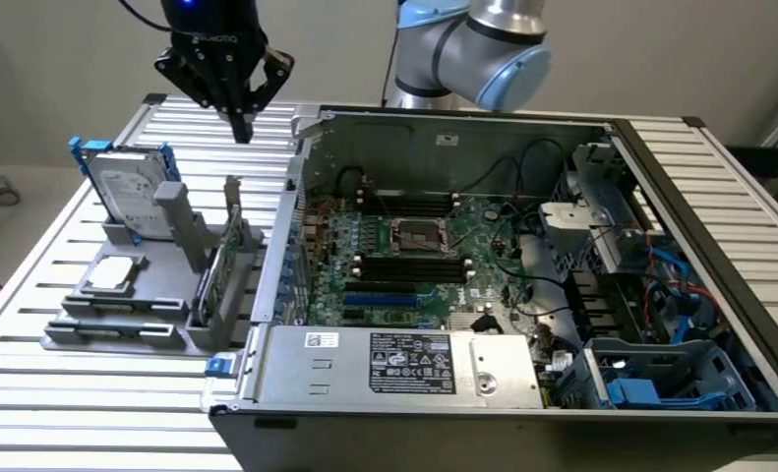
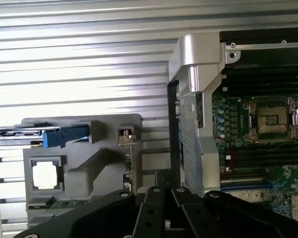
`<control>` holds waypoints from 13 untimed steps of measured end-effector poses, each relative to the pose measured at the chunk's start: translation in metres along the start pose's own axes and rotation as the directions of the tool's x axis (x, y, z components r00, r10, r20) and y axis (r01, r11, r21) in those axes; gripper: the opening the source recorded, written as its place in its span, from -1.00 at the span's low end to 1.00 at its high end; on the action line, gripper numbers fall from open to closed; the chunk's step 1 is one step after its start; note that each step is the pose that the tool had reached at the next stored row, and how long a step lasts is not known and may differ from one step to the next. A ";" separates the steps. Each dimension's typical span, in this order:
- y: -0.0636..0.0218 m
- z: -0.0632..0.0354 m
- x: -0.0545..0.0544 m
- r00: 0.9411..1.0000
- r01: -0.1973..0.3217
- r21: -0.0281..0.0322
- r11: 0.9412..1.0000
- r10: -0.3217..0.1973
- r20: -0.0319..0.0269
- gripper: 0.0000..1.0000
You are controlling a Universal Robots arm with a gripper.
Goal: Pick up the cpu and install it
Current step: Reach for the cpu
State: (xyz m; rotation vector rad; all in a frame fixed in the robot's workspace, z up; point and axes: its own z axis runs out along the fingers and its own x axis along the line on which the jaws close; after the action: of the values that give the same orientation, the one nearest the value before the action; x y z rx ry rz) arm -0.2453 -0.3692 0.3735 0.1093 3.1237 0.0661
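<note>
- Ribbed silver table before a plain grey wall, with an open computer case lying on it.
- At the exterior view's left of the case: grey holder carrying an upright hard drive in a blue bracket.
- Cpu lying flat in a square recess on the holder's low part, just beside the hard drive; small square chip, silvery-grey top, thin pale rim, untouched.
- Black gripper closed to a point, holding nothing; hanging high over the table's far edge, well apart from the cpu.
- Inside the case: green board with a square metal-framed socket between long black memory slots.
</note>
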 end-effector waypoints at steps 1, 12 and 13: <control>0.0004 0.0011 0.005 1.000 0.000 0.000 1.000 0.000 0.000 -0.79; 0.0033 0.0135 0.055 1.000 0.000 0.006 1.000 0.000 0.000 -0.79; 0.0036 0.0145 0.060 1.000 0.000 0.007 1.000 0.000 0.000 -0.79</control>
State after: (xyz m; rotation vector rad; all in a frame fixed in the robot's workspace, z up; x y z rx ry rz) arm -0.3046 -0.3609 0.3583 0.1092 3.1237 0.0556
